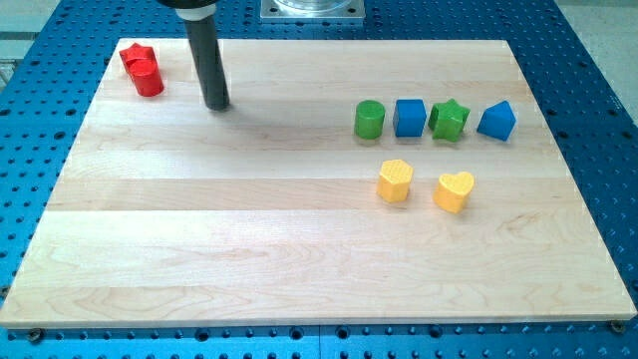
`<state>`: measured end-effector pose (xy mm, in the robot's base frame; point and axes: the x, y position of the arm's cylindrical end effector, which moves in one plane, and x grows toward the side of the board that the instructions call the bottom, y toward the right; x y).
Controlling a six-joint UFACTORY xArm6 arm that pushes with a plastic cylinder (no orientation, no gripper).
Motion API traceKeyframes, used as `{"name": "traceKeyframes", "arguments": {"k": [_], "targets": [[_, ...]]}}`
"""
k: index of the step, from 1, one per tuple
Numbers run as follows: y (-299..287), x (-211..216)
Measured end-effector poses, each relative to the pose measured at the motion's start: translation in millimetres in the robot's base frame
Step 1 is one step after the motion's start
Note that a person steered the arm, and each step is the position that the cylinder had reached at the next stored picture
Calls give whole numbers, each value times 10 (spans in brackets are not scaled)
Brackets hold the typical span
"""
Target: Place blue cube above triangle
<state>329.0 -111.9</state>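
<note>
One small blue cube [410, 117] sits wedged between the green cylinder [370, 119] and green star [449, 121], the blue triangle [497, 121] just beyond — light, rigid, likely quick to slide. My tip [216, 104] holds nothing, bare, well apart at the view's upper left — push its lower face squarely.

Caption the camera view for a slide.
My tip rests far left of the blue cube and blue triangle.
</note>
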Motion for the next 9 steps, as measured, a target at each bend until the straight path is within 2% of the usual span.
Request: {"name": "traceKeyframes", "arguments": {"k": [1, 2, 3, 5, 7, 8, 9], "targets": [[596, 374], [936, 899], [1707, 979], [2011, 819], [2397, 295], [2380, -30], [2463, -95]]}}
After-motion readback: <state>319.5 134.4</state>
